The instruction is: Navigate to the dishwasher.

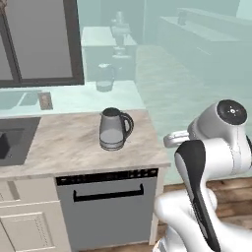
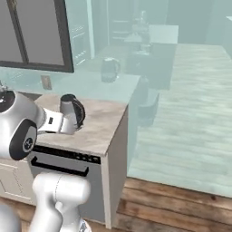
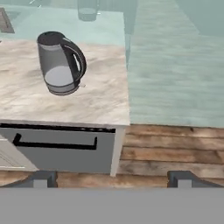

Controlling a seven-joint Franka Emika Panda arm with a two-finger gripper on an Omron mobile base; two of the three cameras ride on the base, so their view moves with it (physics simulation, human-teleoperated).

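Note:
The dishwasher (image 1: 109, 219) stands under the marble counter at its right end, with a grey front, a black control strip and a black bar handle (image 1: 108, 193). In the right base view the dishwasher (image 2: 93, 192) shows partly behind my white arm. In the hand view the dishwasher (image 3: 65, 156) lies low and left of centre, with its door closed. My gripper (image 3: 113, 179) hangs above the wooden floor in front of it, open, with nothing between its fingertips (image 3: 41, 178).
A grey kettle (image 1: 114, 129) stands on the counter (image 1: 64, 152) above the dishwasher. A dark sink (image 1: 15, 140) sits at the left, cream cabinet doors (image 1: 24, 224) below it. The kettle's reflection shows further back. Wooden floor (image 3: 175, 148) opens to the right.

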